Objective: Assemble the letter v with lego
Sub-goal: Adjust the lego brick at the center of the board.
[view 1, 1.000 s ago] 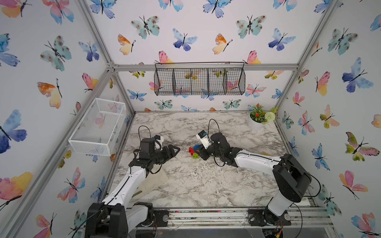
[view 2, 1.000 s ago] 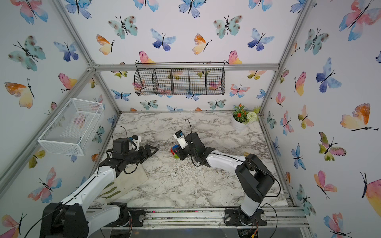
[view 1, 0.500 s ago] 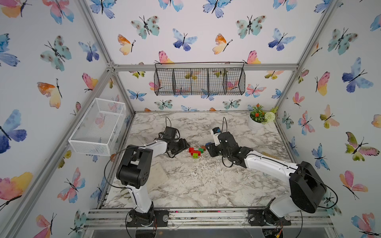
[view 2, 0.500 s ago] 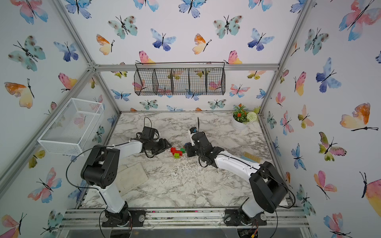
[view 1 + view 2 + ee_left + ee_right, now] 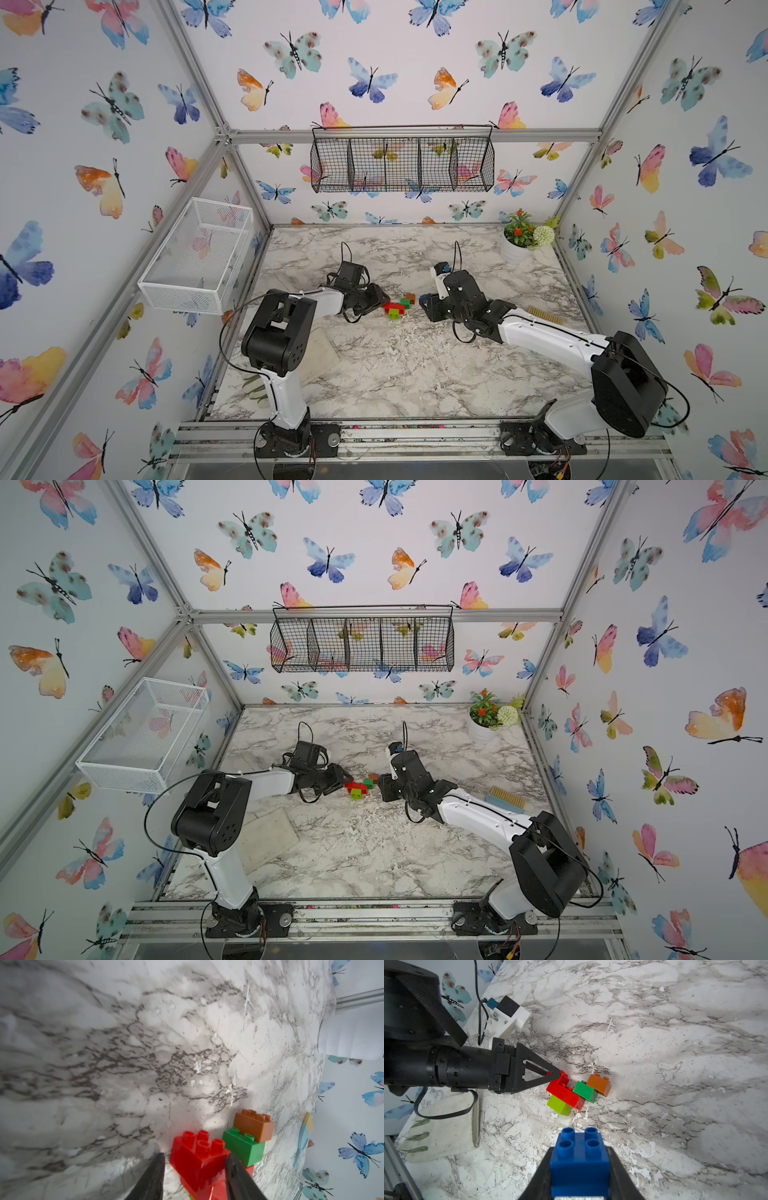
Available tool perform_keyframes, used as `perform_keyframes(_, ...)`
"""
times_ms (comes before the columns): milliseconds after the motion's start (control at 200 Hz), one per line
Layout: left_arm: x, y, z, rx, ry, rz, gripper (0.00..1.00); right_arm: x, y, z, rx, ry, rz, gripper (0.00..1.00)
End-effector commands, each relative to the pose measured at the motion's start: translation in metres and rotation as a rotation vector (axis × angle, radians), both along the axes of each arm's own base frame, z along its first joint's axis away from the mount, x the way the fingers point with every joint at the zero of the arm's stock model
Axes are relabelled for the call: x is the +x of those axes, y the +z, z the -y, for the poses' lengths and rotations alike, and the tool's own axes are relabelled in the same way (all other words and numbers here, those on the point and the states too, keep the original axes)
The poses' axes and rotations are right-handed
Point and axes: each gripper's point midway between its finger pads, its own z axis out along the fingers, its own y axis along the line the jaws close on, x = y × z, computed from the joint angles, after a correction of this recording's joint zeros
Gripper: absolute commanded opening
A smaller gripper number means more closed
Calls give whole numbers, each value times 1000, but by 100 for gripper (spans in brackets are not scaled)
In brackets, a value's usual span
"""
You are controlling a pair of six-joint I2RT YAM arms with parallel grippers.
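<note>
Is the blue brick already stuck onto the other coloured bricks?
No: the right pincer holds the blue brick clear of the brick cluster lying on the table.

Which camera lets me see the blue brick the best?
The right wrist view. The blue brick fills the near foreground there, four studs clear, held in the right gripper. In a top view it is just a tiny blue speck. The left wrist view does not show it.

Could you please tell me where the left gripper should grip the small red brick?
Pinch the small red brick by its flat side walls, coming in low from the left arm's side, where the left gripper straddles it, leaving its four studs free for the blue brick.
</note>
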Motion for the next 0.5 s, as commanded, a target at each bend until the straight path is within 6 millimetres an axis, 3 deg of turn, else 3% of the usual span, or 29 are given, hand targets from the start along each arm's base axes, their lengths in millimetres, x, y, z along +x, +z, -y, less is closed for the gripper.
perform_keyframes(0, -20, -5, 1, 8, -3, -52, 45, -4, 2, 1, 13, 3, -22, 22)
perform_keyframes(496, -35, 25, 33, -62, -60, -8, 42, -6, -1, -4, 19, 21, -40, 22)
